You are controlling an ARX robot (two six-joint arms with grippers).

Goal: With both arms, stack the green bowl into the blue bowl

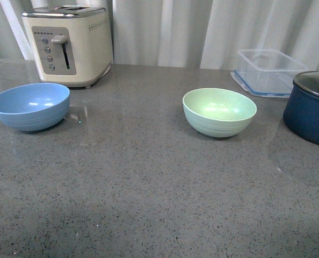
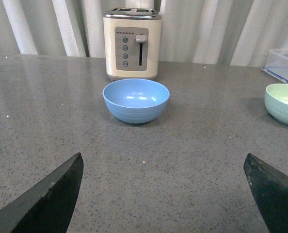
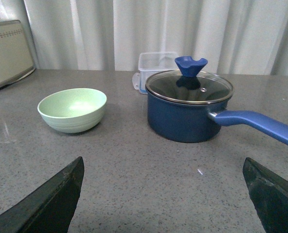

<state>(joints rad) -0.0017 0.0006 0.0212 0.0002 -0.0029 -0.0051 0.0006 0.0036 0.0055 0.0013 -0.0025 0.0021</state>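
Left tool (image 2: 162,158) and right tool (image 3: 163,159) were spread and empty; the green bowl (image 1: 219,111), on the tabletop (image 1: 149,183) well apart from the blue bowl (image 1: 29,105), looked light and stiff, best pinched at its rim.

Kitchen: toaster (image 1: 68,44), saucepan (image 3: 190,109), stone counter (image 1: 149,183).

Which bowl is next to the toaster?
The blue bowl, sitting just before the cream toaster; the green bowl stands farther right, nearer the navy pot.
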